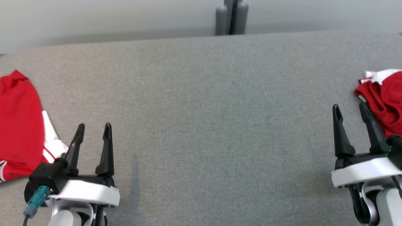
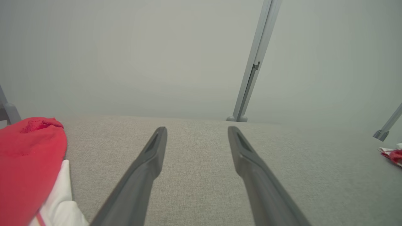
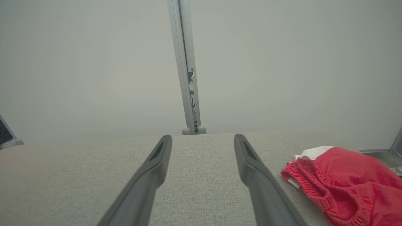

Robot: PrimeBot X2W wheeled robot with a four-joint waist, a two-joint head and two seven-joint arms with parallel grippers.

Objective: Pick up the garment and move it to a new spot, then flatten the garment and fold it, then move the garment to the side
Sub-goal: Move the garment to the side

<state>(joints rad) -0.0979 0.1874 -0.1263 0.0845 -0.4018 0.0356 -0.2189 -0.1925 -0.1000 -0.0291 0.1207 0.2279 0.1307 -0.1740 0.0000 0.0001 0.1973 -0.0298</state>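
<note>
left garment red with white panel — right garment red, white edge — table plain grey.

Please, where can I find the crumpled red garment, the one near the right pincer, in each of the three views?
Head view: the crumpled garment lies at the right edge, just beside the right pincer.
Left wrist view: the crumpled garment is small, at the far right edge.
Right wrist view: the crumpled garment is large, at the lower right.
Shared landmark: the grey post at the far edge of the table.
</note>
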